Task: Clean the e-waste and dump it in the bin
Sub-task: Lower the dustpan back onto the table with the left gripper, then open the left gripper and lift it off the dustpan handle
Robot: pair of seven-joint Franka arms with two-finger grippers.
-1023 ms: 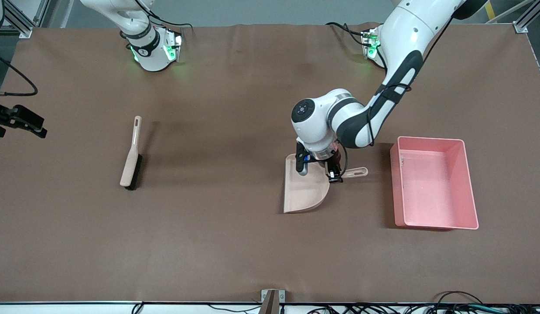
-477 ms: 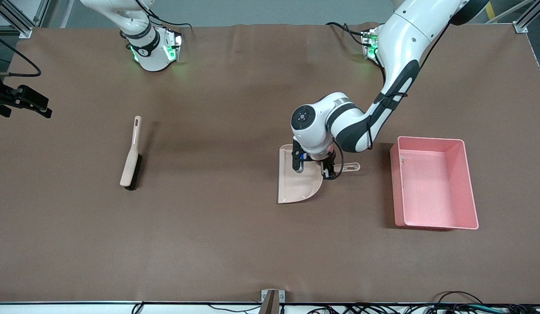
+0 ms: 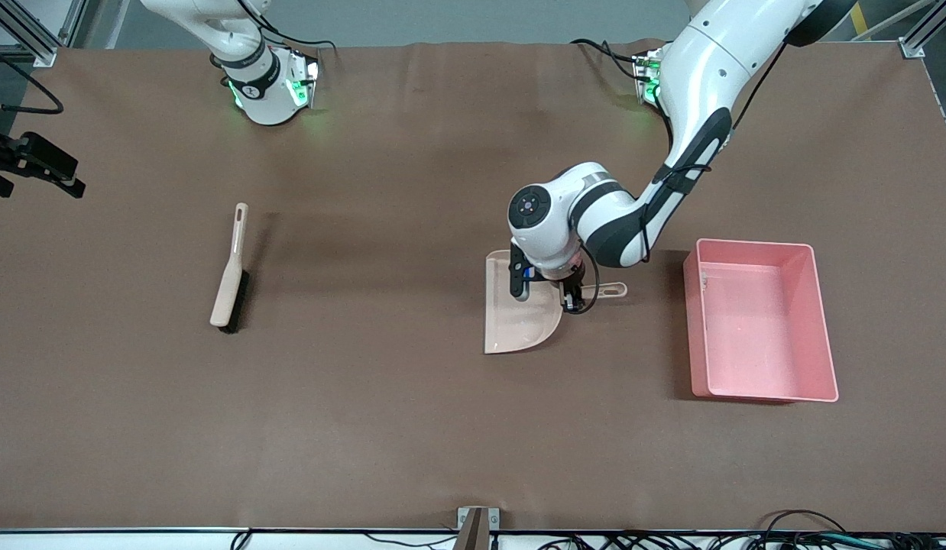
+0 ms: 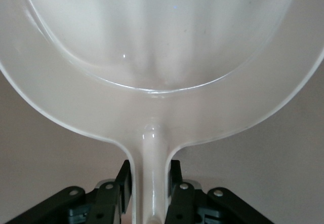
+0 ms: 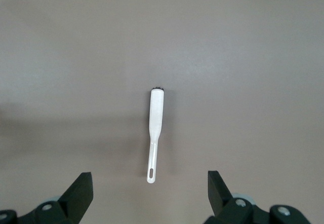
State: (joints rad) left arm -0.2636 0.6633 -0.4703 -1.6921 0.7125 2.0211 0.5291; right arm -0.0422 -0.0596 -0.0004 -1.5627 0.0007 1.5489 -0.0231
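The dustpan (image 3: 519, 317) handle was clamped by the left hand (image 3: 571, 296) at frame centre, while the right hand (image 5: 150, 193), spread wide and empty, was held over the brush (image 5: 155, 133).

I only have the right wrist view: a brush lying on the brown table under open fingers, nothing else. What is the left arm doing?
Observer: The left gripper is shut on the handle of the beige dustpan.
Operator: Anything in the pan?
Observer: No. What shows of its scoop in the left wrist and front views is bare.
Operator: Where is the bin?
Observer: The pink bin stands beside the dustpan, toward the left arm's end of the table.
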